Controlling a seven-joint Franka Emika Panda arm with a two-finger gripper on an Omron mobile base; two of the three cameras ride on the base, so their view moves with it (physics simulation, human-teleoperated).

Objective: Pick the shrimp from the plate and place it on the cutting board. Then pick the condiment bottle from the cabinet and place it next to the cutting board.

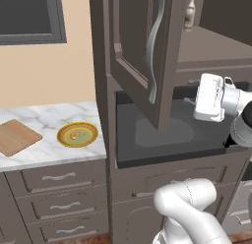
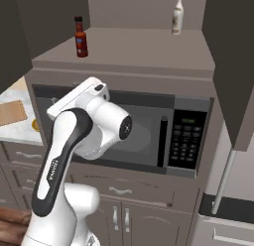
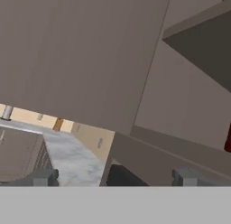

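- Tool (image 3: 115, 177): jaws wide, empty, facing cabinet (image 1: 142, 46) door.
- Shrimp (image 1: 75, 135): on plate (image 1: 91, 131), bench (image 1: 54, 115) left of cabinet.
- Cutting board (image 1: 15, 137): near plate, bare.
- Condiment bottle (image 2: 80, 37): upright on cabinet shelf above microwave (image 2: 188, 136).

Camera arrangement: two base views and one hand view.
The left base view looks forward and down from behind-left at the counter (image 1: 49, 139) and open cabinet (image 1: 142, 56); the right base view faces the same cabinet's shelf (image 2: 139, 46) and microwave (image 2: 149, 136) from behind-right; the hand view sits close against the cabinet wall (image 3: 81, 51), tilted.
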